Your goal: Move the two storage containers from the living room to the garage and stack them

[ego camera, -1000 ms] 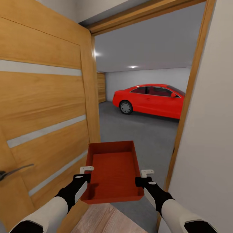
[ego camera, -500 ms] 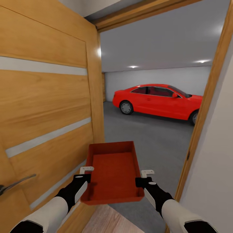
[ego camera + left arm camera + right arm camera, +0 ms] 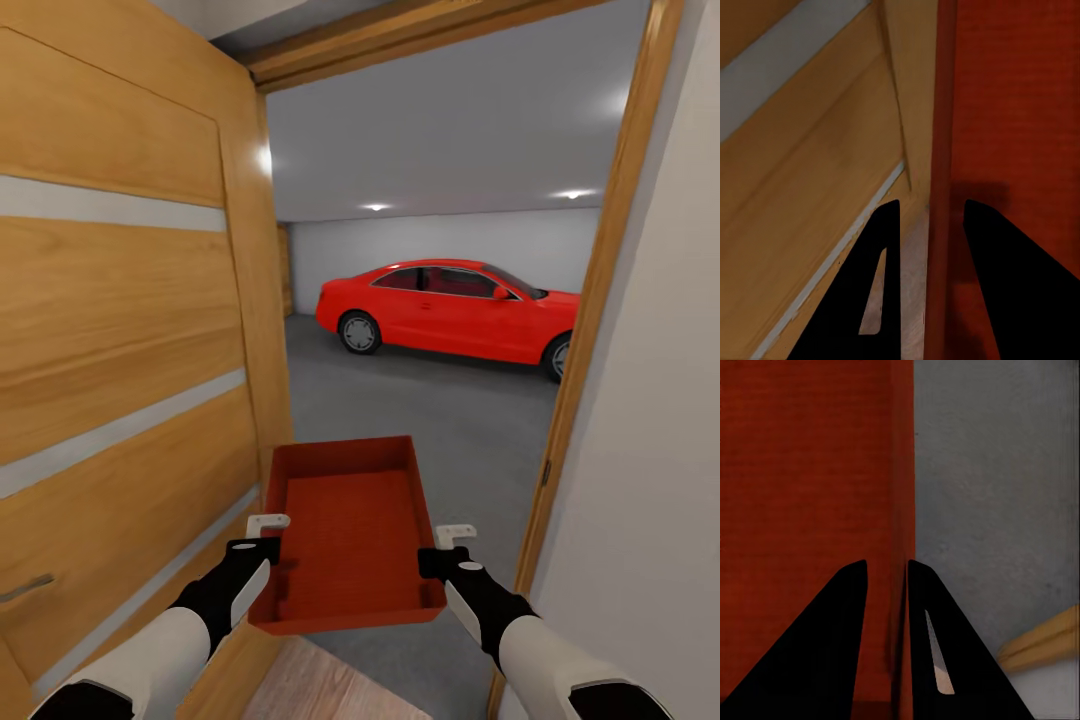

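I carry one red-orange open-top storage container [image 3: 350, 525] level in front of me, in a doorway. My left gripper [image 3: 268, 548] is shut on its left wall [image 3: 939, 172], one finger inside and one outside. My right gripper [image 3: 432, 555] is shut on its right wall [image 3: 902, 510] the same way. Through the doorway lies the garage, with its dark grey concrete floor [image 3: 450, 410] and plain grey walls. The second container is out of view.
An open wooden door [image 3: 120, 380] with pale stripes stands close on my left. The wooden door frame [image 3: 580, 330] and a white wall are close on my right. A red car [image 3: 450, 308] is parked at the garage's far side. Light wood plank floor [image 3: 330, 690] lies underfoot.
The view has swung, so the door, frame and car sit further left than half a second ago. Both grippers and the container stay the same relative to me.
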You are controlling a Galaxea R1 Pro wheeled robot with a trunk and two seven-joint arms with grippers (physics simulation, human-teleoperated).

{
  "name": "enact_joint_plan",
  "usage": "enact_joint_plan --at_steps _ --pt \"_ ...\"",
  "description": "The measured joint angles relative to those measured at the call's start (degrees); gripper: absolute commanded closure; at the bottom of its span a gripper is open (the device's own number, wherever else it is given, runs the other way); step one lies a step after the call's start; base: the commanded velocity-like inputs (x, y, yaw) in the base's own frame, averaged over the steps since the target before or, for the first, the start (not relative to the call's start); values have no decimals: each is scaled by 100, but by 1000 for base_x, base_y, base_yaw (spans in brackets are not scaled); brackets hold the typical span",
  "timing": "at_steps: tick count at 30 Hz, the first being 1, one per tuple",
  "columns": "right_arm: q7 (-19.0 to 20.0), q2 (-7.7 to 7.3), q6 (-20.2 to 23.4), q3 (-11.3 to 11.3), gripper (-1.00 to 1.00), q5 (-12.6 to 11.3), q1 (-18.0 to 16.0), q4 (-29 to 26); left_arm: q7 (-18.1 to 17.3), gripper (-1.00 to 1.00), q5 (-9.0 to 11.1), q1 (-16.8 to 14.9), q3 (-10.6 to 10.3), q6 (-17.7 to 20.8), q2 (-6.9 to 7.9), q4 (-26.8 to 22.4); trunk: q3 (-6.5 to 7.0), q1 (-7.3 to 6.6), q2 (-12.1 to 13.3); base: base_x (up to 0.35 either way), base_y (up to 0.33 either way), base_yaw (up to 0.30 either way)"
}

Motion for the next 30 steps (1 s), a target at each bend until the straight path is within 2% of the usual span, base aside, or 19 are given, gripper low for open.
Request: enact_joint_plan --at_steps 20,30 --pt "3 0 -3 12 100 -11 -1 1 20 100 20 0 -13 -3 0 0 0 0 0 3 2 -239" --pt "3 1 -21 12 100 -10 -1 1 13 100 4 1 -3 -20 1 -2 0 -2 -1 224 197 -67"
